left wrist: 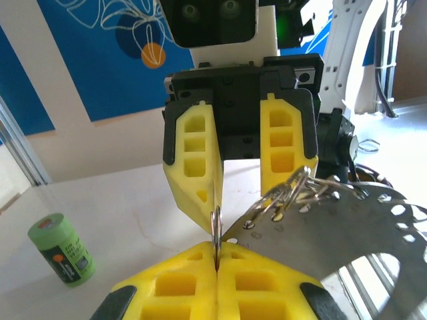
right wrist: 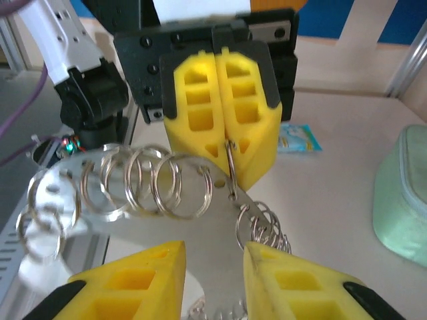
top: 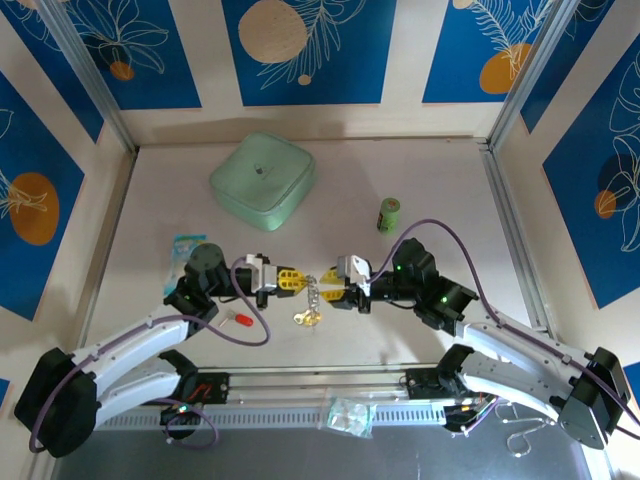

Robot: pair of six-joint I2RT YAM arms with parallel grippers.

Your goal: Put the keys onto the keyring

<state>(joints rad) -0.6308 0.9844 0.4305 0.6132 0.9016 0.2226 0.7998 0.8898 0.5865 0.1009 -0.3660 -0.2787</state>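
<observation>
The keyring is a flat silver metal plate [right wrist: 200, 233] hung with several split rings [right wrist: 177, 183]. My left gripper [left wrist: 217, 257] is shut on one thin ring [left wrist: 216, 227] at the plate's edge and holds it above the table between the two arms [top: 313, 290]. My right gripper [right wrist: 213, 267] faces it, open, with both yellow fingers short of the plate. A yellow-headed key [top: 307, 318] shows just below the keyring; I cannot tell whether it hangs or lies flat. A red-headed key [top: 240, 318] lies on the table by the left arm.
A pale green square case [top: 263, 181] sits at the back. A green cylinder [top: 389, 215] lies at the back right. A blue-and-white packet [top: 185, 245] lies at the left, and a clear bag [top: 350, 415] at the near edge.
</observation>
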